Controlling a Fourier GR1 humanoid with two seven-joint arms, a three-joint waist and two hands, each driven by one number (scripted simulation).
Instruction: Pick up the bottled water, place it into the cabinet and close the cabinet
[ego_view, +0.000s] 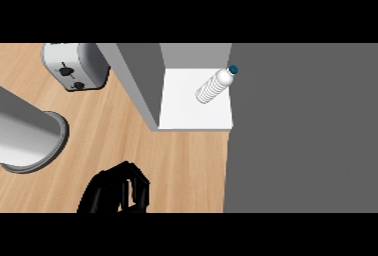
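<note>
Looking steeply down on a light wooden worktop (184, 160). A clear ribbed plastic water bottle w/ a teal cap (215, 86) lies tilted on the white shelf floor of a grey cabinet (193, 111), near the top centre. Its long axis runs diagonally, cap toward the upper right, base toward the lower left. The cap end is just beside a big dark grey panel (303, 130) that fills the whole right side of the view, prob. the open cabinet door, though I can't be sure.

One black robot hand (118, 192) shows at the bottom, left of centre; being on the view's left it is most likely the left hand. Its fingers curl inward and hold nothing. The right hand isn't visible anywhere.

Key relation: the bottle lies up and to the right of this hand, well apart, w/ bare worktop and the shelf's front edge between them. Nothing is touching the bottle. Since it's already in the cabinet, the placing step looks done, so what remains is prob. closing the door. That grey panel lies to the right of the visible hand, so an unseen right arm may be nearer to it.

Other items: a silver toaster w/ black knobs (75, 66) at top left, and a large grey metal pot (26, 137) at the left edge.
</note>
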